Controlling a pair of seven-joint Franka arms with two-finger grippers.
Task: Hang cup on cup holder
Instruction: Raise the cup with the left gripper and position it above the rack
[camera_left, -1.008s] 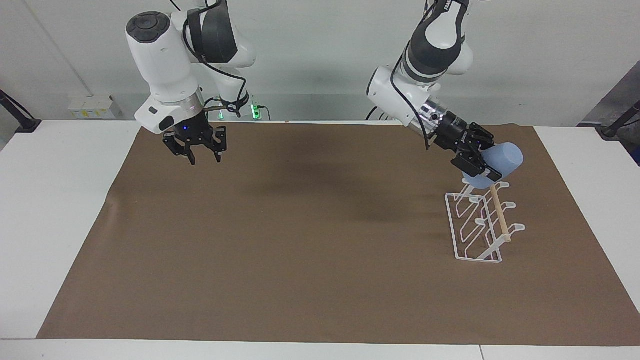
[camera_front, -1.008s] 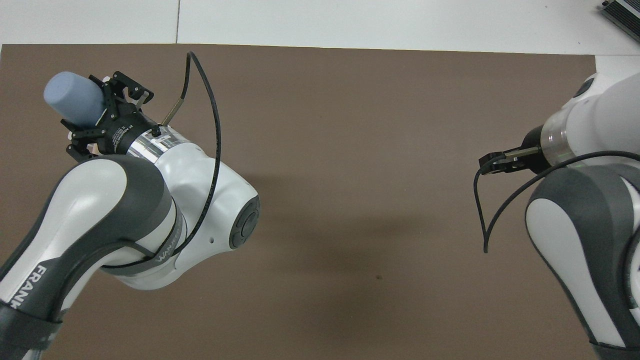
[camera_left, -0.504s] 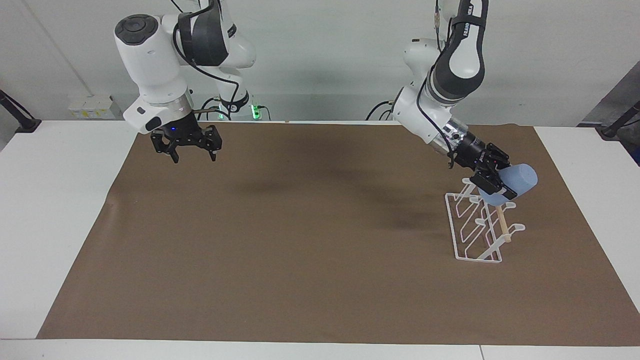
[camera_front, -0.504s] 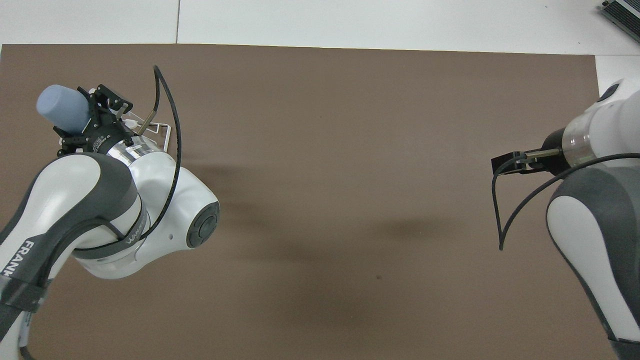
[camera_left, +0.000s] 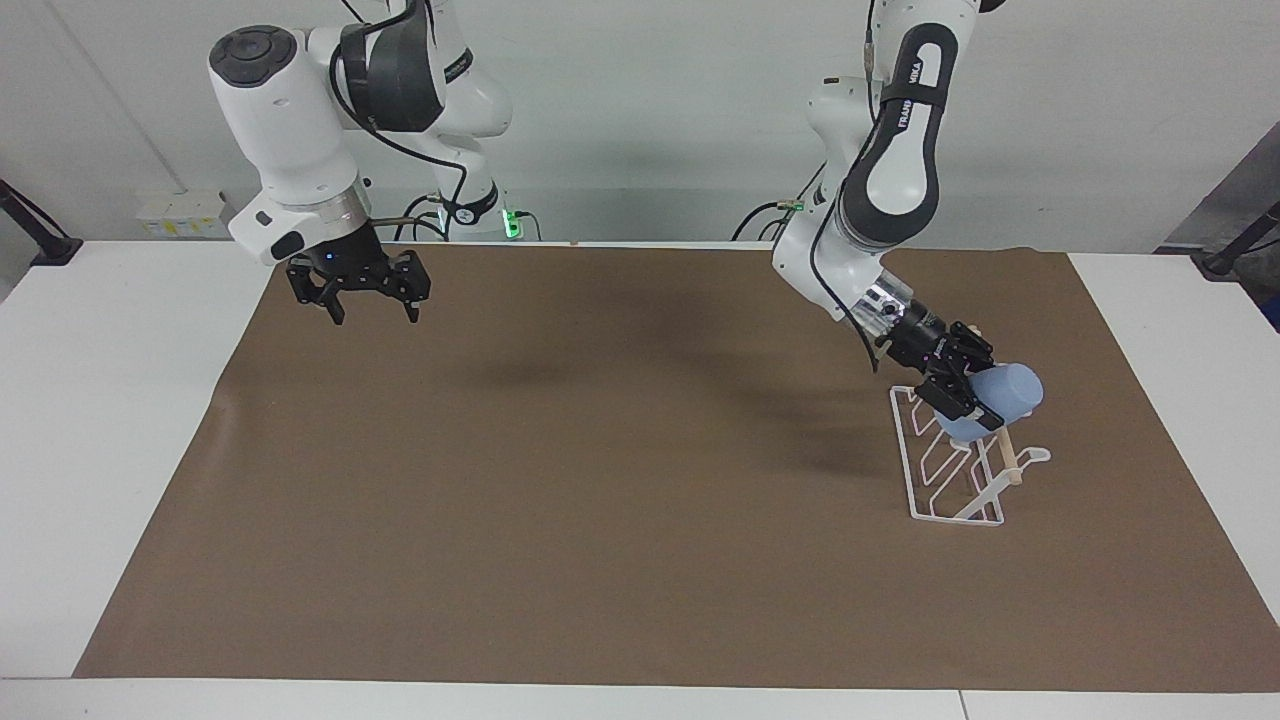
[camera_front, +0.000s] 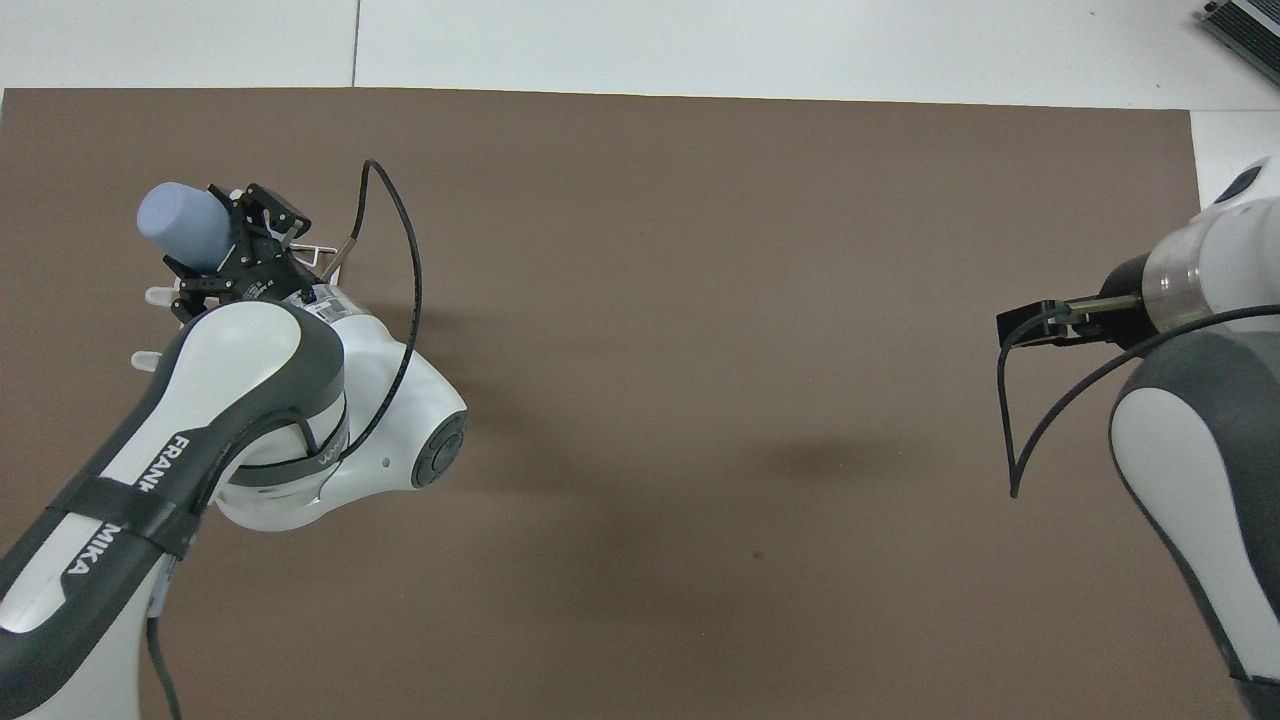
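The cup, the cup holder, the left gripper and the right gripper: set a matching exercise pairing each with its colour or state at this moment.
Things:
1. cup
2. cup holder
3. left gripper
4. right gripper

States:
A. hangs open and empty over the brown mat, waiting
B. white wire with a wooden dowel, standing on the mat
C. light blue, tilted, held over the rack
D. shut on the tumbler

Pairs: 1-C, 2-B, 3-D, 4-A
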